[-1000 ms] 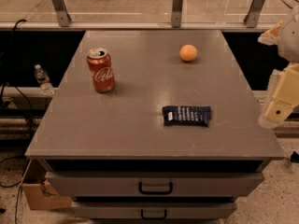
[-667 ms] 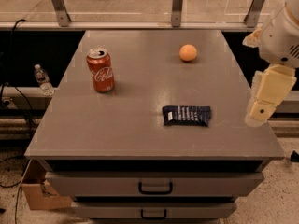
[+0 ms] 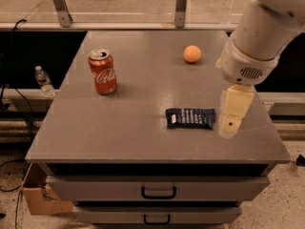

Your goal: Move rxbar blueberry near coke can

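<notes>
Change: the gripper (image 3: 233,116) has swung in from the right edge of the table (image 3: 119,137) and now hangs just right of the rxbar blueberry (image 3: 190,118); this looks like an approach, with no grasp yet.
Jaws: fully open; nothing seen held.
Bar: lies flat, near right.
Coke can (image 3: 102,73): upright, far left, well apart from the bar.
</notes>
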Available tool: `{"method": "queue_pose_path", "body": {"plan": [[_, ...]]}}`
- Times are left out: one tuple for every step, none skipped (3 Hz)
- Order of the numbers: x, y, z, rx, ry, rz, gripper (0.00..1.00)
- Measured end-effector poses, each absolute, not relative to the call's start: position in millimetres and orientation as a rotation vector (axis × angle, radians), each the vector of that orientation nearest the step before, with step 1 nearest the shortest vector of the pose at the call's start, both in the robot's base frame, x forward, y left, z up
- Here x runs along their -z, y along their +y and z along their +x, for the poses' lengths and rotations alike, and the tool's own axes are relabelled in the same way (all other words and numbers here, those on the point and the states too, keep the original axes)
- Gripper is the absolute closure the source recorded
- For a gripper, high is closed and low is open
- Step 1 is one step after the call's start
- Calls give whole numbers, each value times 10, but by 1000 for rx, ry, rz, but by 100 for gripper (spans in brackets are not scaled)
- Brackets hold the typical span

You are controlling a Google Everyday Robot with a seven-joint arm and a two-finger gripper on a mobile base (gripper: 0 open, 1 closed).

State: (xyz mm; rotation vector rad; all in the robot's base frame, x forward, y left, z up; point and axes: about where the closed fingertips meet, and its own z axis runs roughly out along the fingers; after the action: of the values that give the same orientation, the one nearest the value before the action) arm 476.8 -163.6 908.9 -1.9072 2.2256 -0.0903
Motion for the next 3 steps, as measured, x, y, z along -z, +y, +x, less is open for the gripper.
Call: {"method": "queue_pose_path", "body": {"plan": [[-8773, -1548, 4833, 8, 2212, -1922, 0], [-8518, -1472, 4886, -60, 2191, -1914, 0], [-8258, -1362, 4989, -138, 2157, -1928, 0]]}}
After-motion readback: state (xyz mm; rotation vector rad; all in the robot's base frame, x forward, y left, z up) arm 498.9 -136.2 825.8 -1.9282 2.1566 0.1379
